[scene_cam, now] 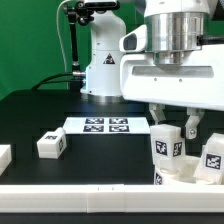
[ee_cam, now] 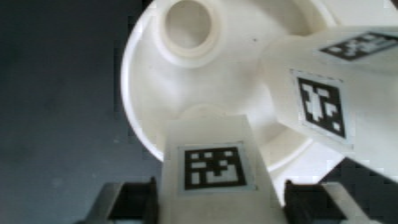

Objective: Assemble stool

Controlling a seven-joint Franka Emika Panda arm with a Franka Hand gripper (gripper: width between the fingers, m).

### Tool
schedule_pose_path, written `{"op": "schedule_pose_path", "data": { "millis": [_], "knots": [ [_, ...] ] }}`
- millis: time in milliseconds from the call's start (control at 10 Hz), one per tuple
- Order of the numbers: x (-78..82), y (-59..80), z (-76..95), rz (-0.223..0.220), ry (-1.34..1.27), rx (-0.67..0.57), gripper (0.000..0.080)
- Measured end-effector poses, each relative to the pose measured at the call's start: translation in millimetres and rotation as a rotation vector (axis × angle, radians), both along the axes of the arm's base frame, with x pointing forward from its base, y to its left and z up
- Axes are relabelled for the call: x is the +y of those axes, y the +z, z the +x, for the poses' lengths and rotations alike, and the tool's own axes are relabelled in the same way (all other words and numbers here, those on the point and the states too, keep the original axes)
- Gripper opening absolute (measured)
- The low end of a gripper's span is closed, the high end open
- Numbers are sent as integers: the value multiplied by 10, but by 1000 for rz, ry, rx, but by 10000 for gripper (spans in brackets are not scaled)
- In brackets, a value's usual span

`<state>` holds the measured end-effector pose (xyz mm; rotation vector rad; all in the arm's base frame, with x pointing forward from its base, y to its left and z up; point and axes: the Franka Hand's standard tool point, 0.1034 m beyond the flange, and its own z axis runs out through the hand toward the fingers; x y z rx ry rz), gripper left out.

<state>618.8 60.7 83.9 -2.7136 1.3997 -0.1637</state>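
**Figure: End effector clamped on a stool leg above the seat**

We show the end effector [scene_cam: 170, 124] [ee_cam: 217, 203] pointing straight down. Its two fingers [ee_cam: 128, 203] are closed against opposite sides of the held leg [scene_cam: 167, 143] [ee_cam: 214, 165], a small white block whose marker tag faces the wrist camera. The held leg stands on the seat [scene_cam: 185, 172] [ee_cam: 169, 100], the round white drum that lies directly below the end effector on the black surface [scene_cam: 30, 115]. We cannot tell whether the foot of the held leg sits in a socket.

A second leg [scene_cam: 212, 152] [ee_cam: 326, 100] stands on the same seat, just beside the end effector toward the exterior view's right and apart from the fingers. A round socket [ee_cam: 187, 30] opens in the seat across from the held leg. Another marker tag [ee_cam: 361, 44] appears at the edge of the wrist view, but we cannot tell which part carries it.

A loose leg [scene_cam: 52, 145] lies on the surface well apart from the end effector, toward the exterior view's left. The marker board [scene_cam: 102, 125] lies flat between that leg and the end effector, somewhat farther back. A white part [scene_cam: 3, 155] is cut off at the frame edge beyond the loose leg. A plain white bar [scene_cam: 90, 195] runs along the front of the surface, nearer the camera than the end effector. The arm's white base [scene_cam: 100, 65] rises behind it.
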Motion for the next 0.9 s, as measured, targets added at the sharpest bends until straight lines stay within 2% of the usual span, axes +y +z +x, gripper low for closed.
{"op": "schedule_pose_path", "data": {
  "millis": [200, 600, 900],
  "knots": [
    [17, -4, 0, 35, -140, 27, 343],
    [26, -4, 3, 70, -343, 33, 343],
    [24, -6, 10, 122, -565, 34, 343]
  ]
}}
